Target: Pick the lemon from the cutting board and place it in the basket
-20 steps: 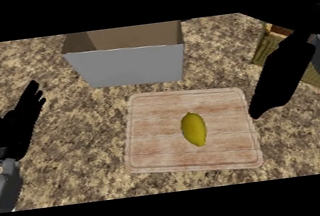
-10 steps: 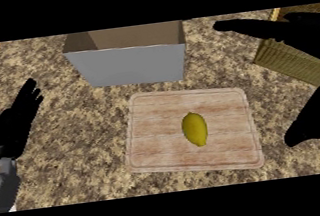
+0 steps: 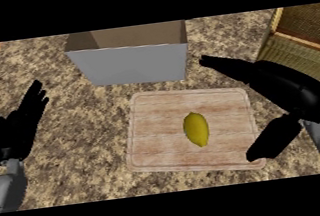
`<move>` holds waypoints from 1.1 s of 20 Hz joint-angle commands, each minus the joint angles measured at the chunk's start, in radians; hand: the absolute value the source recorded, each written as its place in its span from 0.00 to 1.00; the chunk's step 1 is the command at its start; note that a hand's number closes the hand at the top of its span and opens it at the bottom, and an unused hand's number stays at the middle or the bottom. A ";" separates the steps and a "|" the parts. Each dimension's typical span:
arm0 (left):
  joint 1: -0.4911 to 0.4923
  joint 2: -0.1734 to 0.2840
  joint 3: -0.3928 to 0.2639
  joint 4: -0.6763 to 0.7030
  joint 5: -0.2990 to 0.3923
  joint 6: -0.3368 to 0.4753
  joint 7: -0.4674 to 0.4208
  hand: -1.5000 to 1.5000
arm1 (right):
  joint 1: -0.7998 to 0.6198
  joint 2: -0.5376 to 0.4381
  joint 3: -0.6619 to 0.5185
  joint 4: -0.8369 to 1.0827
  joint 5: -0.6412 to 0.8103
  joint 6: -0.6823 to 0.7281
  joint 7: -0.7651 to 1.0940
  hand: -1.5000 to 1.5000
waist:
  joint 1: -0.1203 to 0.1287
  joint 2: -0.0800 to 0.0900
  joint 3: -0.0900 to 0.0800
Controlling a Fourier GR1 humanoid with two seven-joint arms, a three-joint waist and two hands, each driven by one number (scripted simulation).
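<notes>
Lemon on the board, both hands open and off it.

I see the lemon [image 3: 196, 129] lying near the middle of the cutting board [image 3: 160, 145] on the countertop [image 3: 85, 139]. My right hand [image 3: 287, 89] hangs over the board's right edge, fingers [image 3: 221, 64] straight and spread from the thumb [image 3: 271, 139], holding nothing. My left hand [image 3: 13, 128] rests open at the left edge, fingers up. The basket [image 3: 307, 36] sits at the upper right, a grey box [image 3: 131, 63] behind the board.
</notes>
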 commanded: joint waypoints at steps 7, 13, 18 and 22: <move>-0.050 -0.043 0.035 0.079 -0.036 -0.031 -0.014 0.50 | 0.005 0.177 0.089 0.348 0.267 -0.240 -0.303 0.00 | 0.000 0.001 -0.001; -0.028 -0.047 0.050 0.002 -0.072 -0.027 0.026 0.50 | 0.056 0.208 0.176 0.398 0.374 -0.237 -0.298 0.00 | -0.002 -0.001 -0.001; -0.031 -0.050 0.064 -0.060 -0.086 -0.039 0.091 0.50 | -0.022 0.198 0.108 0.513 0.387 -0.175 -0.317 0.00 | 0.001 -0.001 0.000; -0.022 -0.057 0.091 -0.082 -0.088 -0.064 0.125 0.50 | 0.059 0.177 0.104 0.486 0.427 -0.204 -0.419 0.00 | -0.002 -0.002 0.000</move>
